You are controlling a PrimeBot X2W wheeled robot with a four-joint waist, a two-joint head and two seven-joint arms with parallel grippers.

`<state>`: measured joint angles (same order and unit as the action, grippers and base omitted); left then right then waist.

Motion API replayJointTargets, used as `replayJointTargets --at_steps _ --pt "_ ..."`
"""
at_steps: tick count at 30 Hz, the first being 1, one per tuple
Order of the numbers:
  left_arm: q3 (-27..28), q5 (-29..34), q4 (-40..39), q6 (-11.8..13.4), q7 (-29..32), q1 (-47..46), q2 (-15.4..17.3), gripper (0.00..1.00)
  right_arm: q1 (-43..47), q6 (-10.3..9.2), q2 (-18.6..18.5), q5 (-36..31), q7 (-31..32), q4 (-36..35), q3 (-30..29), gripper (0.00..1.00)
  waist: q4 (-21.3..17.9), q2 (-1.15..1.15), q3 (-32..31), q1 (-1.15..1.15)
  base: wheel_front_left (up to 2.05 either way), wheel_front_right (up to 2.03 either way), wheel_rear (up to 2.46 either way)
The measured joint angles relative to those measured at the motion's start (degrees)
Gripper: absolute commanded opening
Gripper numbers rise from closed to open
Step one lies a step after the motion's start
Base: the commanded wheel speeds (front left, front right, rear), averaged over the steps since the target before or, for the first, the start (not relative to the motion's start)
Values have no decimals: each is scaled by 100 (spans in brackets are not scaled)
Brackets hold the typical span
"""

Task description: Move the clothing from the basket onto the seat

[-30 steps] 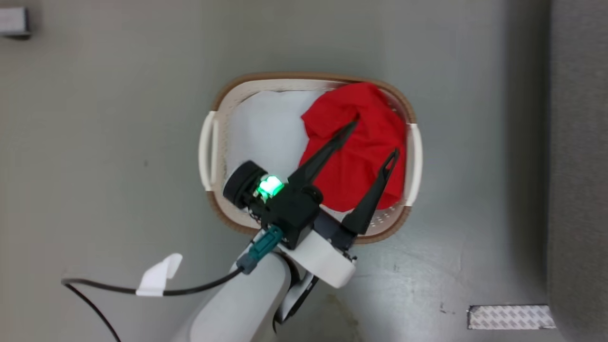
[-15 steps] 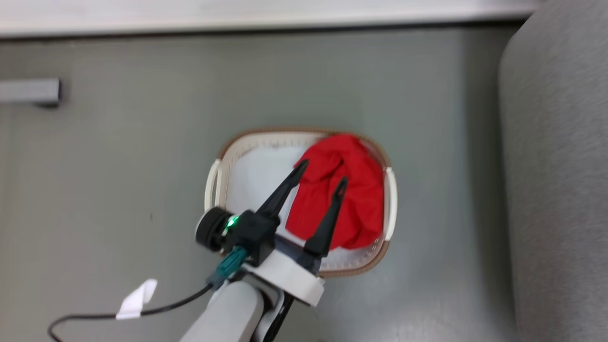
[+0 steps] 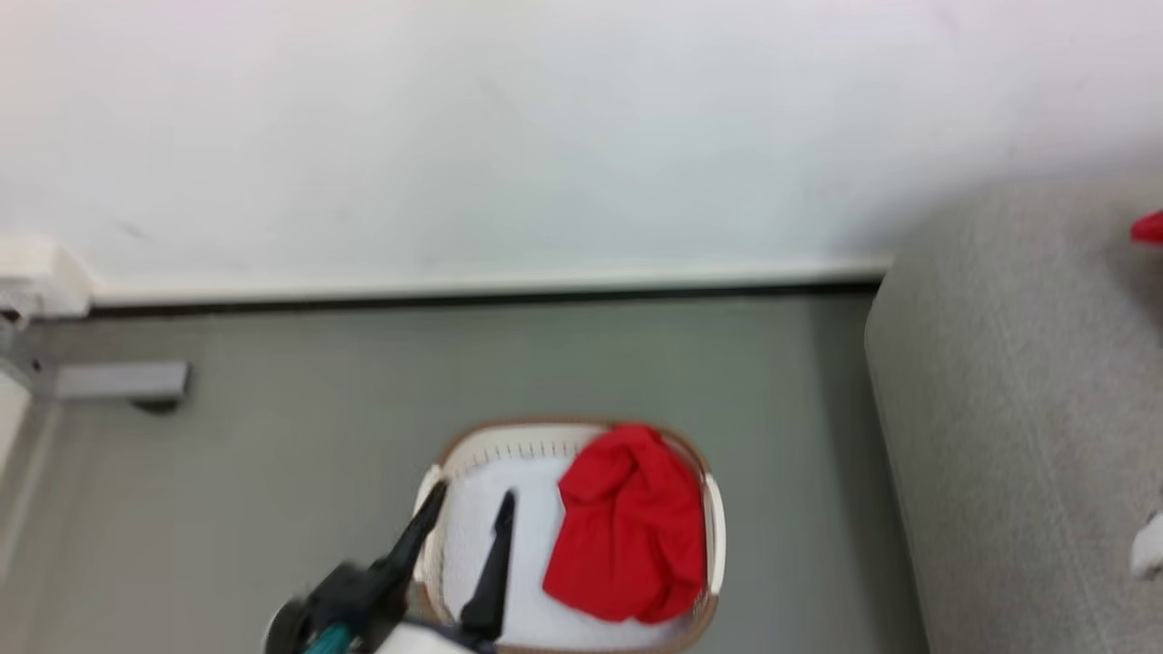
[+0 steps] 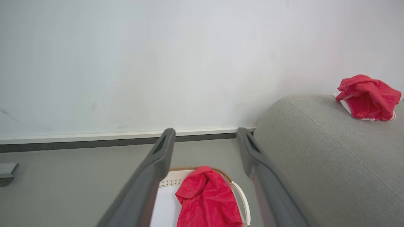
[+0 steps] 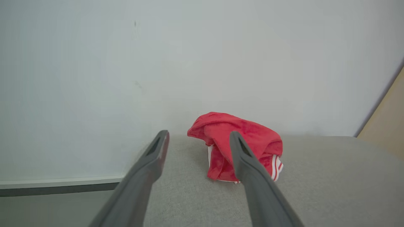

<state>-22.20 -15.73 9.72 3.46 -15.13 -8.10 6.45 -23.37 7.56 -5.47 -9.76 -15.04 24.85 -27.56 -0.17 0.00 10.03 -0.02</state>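
One red garment (image 3: 627,527) lies bunched in the right half of the cream basket (image 3: 572,429), which stands on the floor beside the grey sofa (image 3: 1018,409). My left gripper (image 3: 472,495) is open and empty over the basket's left part, clear of the cloth. From the left wrist the same garment (image 4: 206,198) and basket (image 4: 243,203) lie below the left gripper (image 4: 205,130). The second red garment (image 4: 367,97), with white trim, rests on the sofa (image 4: 315,151). My right gripper (image 5: 199,134) hangs open above the sofa (image 5: 315,179), well short of that garment (image 5: 258,138).
A white wall with a pale skirting board (image 3: 454,282) runs behind the basket. A small grey block (image 3: 123,381) sits on the grey floor at the left. A tan panel (image 5: 388,116) borders the sofa on the far side.
The head camera has tilted up, bringing the wall and sofa into view. My left gripper has shifted off the red garment to the basket's left side, still open. The garment stays in the basket.
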Motion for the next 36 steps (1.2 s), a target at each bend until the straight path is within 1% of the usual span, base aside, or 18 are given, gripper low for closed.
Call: replayJointTargets --at_steps 4,8,10,12,15,19,24,29,32,36 --pt "404 10 -68 67 0 585 66 100 973 0 200 396 -1 -553 421 100 59 0 -535 -1 0 0 0" --pt "770 83 -125 89 0 987 105 100 1686 0 245 634 -2 -925 935 100 121 0 -945 -1 0 0 0" --pt "932 151 -154 97 0 1141 104 100 1929 0 247 909 -2 -958 1230 100 147 0 -1089 -1 0 0 0" --pt "1088 172 -170 65 0 1272 92 100 2130 0 265 988 -2 -979 1519 100 164 0 -1193 0 0 0 0" --pt "1262 256 -212 7 0 1430 42 100 2277 0 265 1288 -2 -931 1942 100 164 0 -1293 0 0 0 0" --pt "1501 367 -286 -46 0 1657 -44 100 2386 0 271 1496 -1 -809 2361 100 139 0 -1373 1 0 0 0" --pt "1674 471 -350 -142 0 1813 -131 100 2455 0 269 1644 -1 -726 2552 100 170 0 -1391 1 0 0 0" --pt "1706 567 -367 -271 0 1806 -207 100 2440 0 268 1646 -1 -727 2584 100 173 0 -1297 2 0 0 0" --pt "1647 619 -319 -361 0 1729 -243 100 2345 0 268 1619 -2 -776 2570 100 124 0 -1183 2 0 0 0" --pt "1438 748 -190 -517 0 1301 -281 100 2216 0 267 1570 -1 -900 2516 100 33 0 -943 2 0 0 0"
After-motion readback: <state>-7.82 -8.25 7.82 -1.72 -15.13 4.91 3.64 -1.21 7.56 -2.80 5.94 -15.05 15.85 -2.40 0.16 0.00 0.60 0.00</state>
